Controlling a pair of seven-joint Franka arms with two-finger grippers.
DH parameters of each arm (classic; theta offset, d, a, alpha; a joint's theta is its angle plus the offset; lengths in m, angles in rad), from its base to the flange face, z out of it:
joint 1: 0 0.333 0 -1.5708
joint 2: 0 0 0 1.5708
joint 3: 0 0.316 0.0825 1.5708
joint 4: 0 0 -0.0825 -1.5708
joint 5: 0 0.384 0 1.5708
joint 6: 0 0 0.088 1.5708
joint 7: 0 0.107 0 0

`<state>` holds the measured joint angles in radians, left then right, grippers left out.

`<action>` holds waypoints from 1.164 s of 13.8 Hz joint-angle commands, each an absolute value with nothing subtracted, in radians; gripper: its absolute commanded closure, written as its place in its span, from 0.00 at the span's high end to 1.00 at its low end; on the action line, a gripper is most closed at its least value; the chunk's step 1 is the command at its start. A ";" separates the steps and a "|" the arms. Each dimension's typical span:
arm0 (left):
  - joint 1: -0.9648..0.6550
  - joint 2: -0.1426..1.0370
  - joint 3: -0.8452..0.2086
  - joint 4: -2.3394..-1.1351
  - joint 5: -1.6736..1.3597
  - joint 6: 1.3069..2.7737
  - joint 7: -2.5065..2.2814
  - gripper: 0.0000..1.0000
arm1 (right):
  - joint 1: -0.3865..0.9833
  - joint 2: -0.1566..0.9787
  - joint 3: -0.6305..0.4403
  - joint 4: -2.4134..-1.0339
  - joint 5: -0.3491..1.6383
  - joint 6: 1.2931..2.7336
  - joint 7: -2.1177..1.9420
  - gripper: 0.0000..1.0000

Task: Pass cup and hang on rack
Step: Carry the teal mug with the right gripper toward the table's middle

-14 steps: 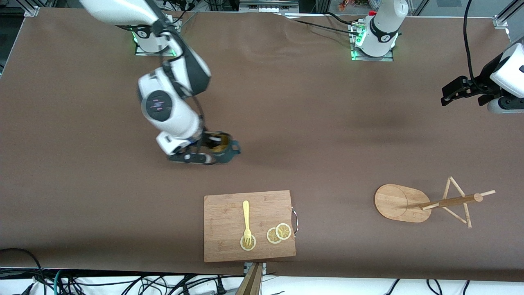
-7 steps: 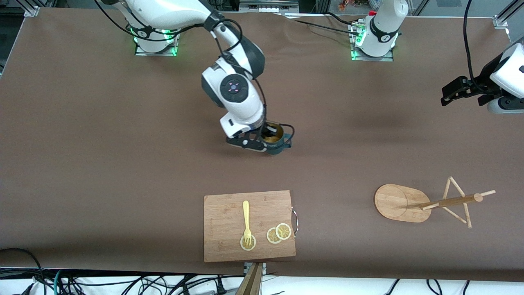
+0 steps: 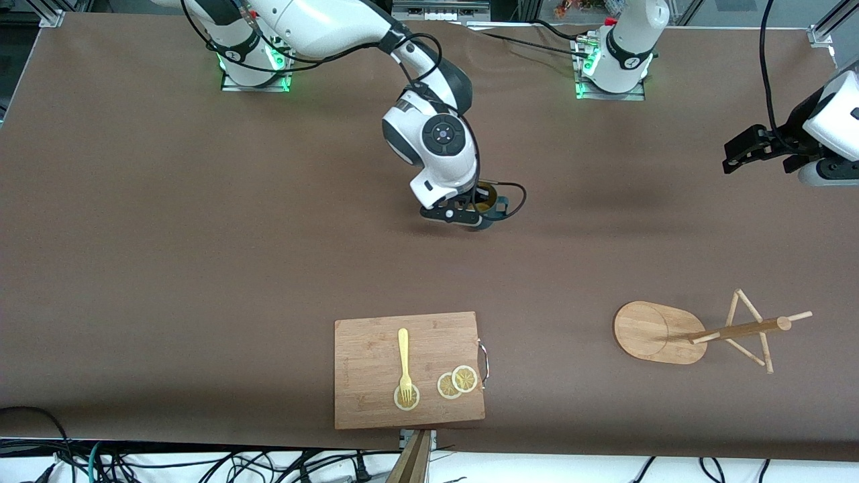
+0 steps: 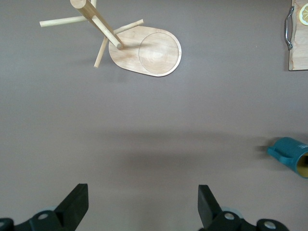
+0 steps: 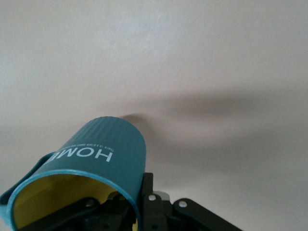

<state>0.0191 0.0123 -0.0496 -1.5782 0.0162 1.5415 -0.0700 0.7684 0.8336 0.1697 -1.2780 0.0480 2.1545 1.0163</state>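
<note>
Fork (image 3: 403,357) on board (image 3: 366,402), rack (image 3: 661,332) well apart.

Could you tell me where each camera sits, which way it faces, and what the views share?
Front view: high across the table, facing both arms' bases; right gripper carrying the cup.
Left wrist view: looking down past the open left gripper at the rack.
Right wrist view: close on the gripped cup.
All three show the cup.

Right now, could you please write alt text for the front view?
The right gripper holds the teal cup above the middle of the brown table. The left gripper waits open at its own end, near the bamboo rack; a cutting board carries a fork.
</note>
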 commanded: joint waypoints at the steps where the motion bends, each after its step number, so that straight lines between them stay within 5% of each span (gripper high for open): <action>1: 0.014 0.023 -0.049 -1.551 0.048 1.519 -0.051 1.00 | 0.811 0.883 0.164 -1.213 0.051 2.151 1.029 0.00; 7: 0.014 0.023 -0.049 -1.549 0.048 1.519 -0.051 1.00 | 0.824 0.911 0.166 -1.207 0.054 2.161 1.023 0.00; 8: 0.014 0.023 -0.051 -1.549 0.048 1.519 -0.049 1.00 | 0.824 0.911 0.166 -1.207 0.054 2.161 1.022 0.15; 9: 0.014 0.023 -0.051 -1.549 0.048 1.519 -0.049 1.00 | 0.822 0.908 0.164 -1.206 0.054 2.151 1.011 0.99; 16: 0.012 0.028 -0.049 -1.549 0.048 1.519 -0.051 1.00 | 0.778 0.875 0.163 -1.059 0.052 1.883 0.956 1.00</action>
